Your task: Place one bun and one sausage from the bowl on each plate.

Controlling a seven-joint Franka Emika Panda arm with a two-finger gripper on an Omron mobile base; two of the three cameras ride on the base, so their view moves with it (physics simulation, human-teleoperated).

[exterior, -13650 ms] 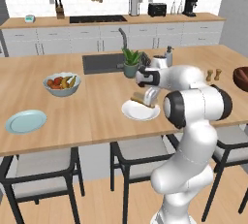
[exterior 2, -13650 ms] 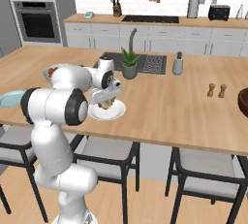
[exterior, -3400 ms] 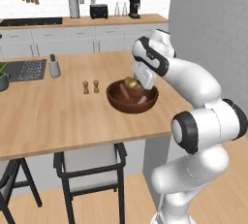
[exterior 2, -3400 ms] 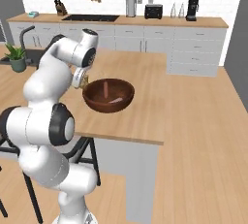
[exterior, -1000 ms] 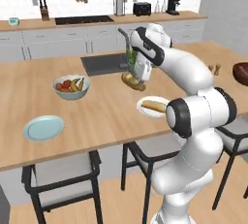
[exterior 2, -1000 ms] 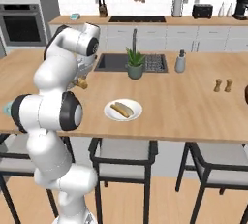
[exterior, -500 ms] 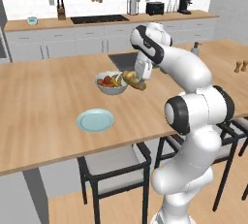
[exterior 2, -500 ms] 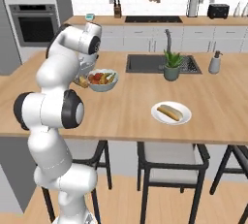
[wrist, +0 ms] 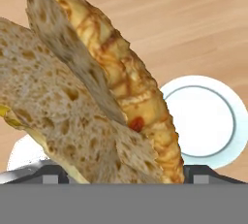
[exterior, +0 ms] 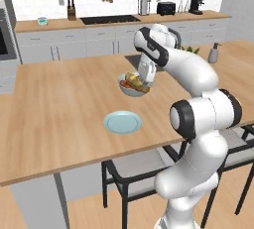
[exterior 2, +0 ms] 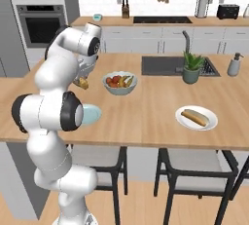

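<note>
Our gripper [exterior: 140,80] is clamped wide around a bun [wrist: 97,92], carrying it high over the counter [exterior: 64,99] so it clears the fruit bowl [exterior 2: 119,84]. The blue-green plate [exterior: 122,122] lies bare below, near us; the white plate [exterior 2: 196,117] already has food.

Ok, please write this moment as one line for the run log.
gripper: shut on bun | position: above counter, near fruit bowl | pale blue-green plate: bare | white plate: has bun with sausage
</note>
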